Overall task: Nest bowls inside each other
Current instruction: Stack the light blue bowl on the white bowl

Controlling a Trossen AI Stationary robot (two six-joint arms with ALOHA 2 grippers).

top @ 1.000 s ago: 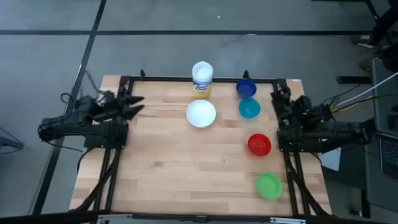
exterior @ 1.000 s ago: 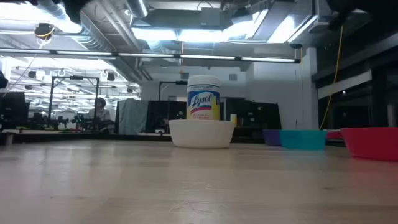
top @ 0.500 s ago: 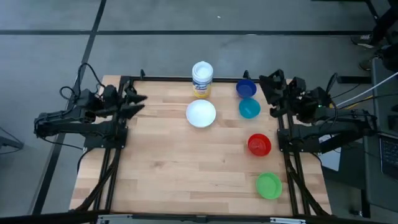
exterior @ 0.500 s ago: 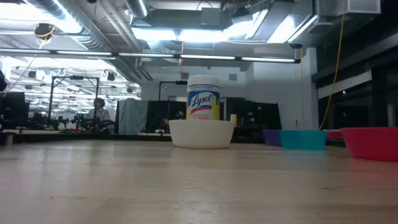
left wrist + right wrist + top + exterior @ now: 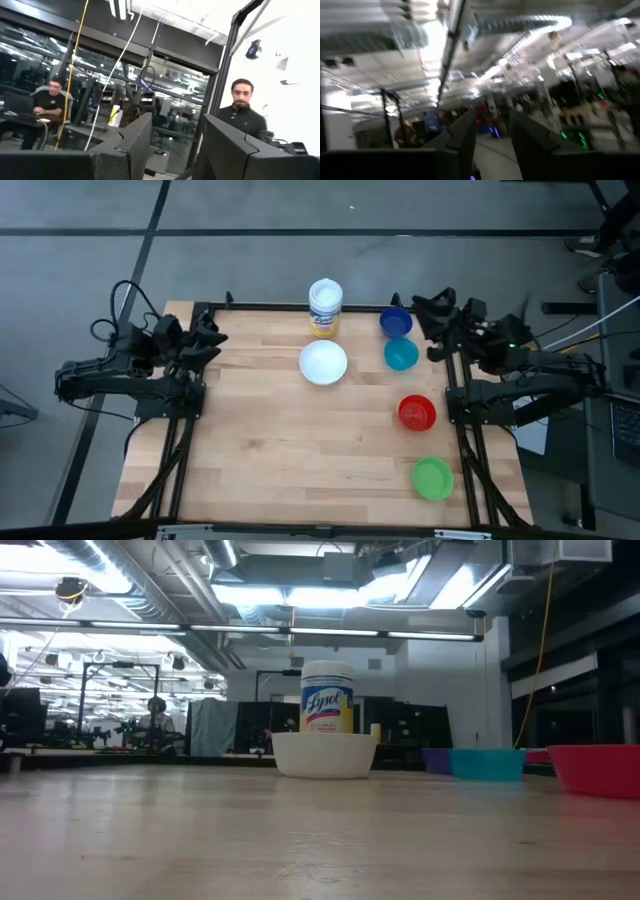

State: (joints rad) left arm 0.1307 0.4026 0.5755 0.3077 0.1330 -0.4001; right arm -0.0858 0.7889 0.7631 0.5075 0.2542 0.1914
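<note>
The wooden table (image 5: pixel 280 440) fills the middle of the high view, framed at its far and side edges by a dark rail. The left arm sits at the table's left edge near the far corner, its left claw (image 5: pixel 212 340) hanging over the rail and touching nothing; in the left wrist view its two dark fingers (image 5: pixel 137 137) stand apart with a clear gap, so it is spread. The right arm sits at the right edge, with the right claw (image 5: pixel 424 307) raised near the far right corner, just beside the dark blue bowl but not touching it. In the right wrist view its fingers (image 5: pixel 465 132) show a narrow gap between them, parted and pinching nothing.

A white-lidded container (image 5: pixel 325 307) with a yellow label stands upright at the far edge. The white bowl (image 5: pixel 323 363) sits just in front of it, near the table's middle. To the right, the dark blue bowl (image 5: pixel 396 322) lies at the far edge, with the teal bowl (image 5: pixel 401 355) just beside it on the near side. The red bowl (image 5: pixel 417 413) is farther toward the near edge, apart from the teal one, and the green bowl (image 5: pixel 433 478) lies nearest the front. All five bowls stand separate, none nested.

Two people (image 5: pixel 243 107) show in the room beyond.
</note>
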